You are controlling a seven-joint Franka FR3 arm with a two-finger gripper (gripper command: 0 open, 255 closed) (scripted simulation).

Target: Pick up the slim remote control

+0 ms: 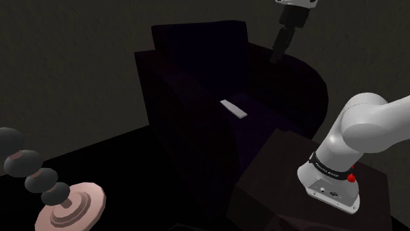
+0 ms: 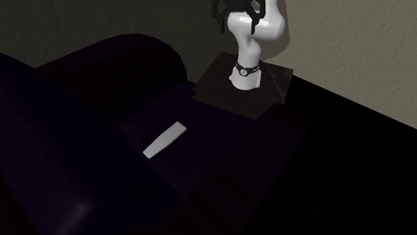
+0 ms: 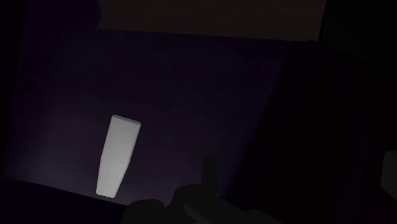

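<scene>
Slim remote control [image 1: 234, 109], drawn pale grey, lying flat and alone on the seat cushion of a dark armchair [image 1: 197, 46], roughly mid-seat between the two armrests; a judged reason for an approach from above. The tool [image 1: 276, 58] hangs high over the armrest on the shoulder view's right, well apart from the remote and holding nothing; whether it is released or clenched cannot be told. In the wrist view the remote [image 3: 118, 154] sits off to one side of the tool's axis, so sideways travel and descent are judged still due. Backrest and armrests hem the seat. The stand [image 1: 263, 180] adjoins the chair; a pinkish disc carrying dark rounded lumps [image 1: 72, 203] stands on the floor, well clear
</scene>
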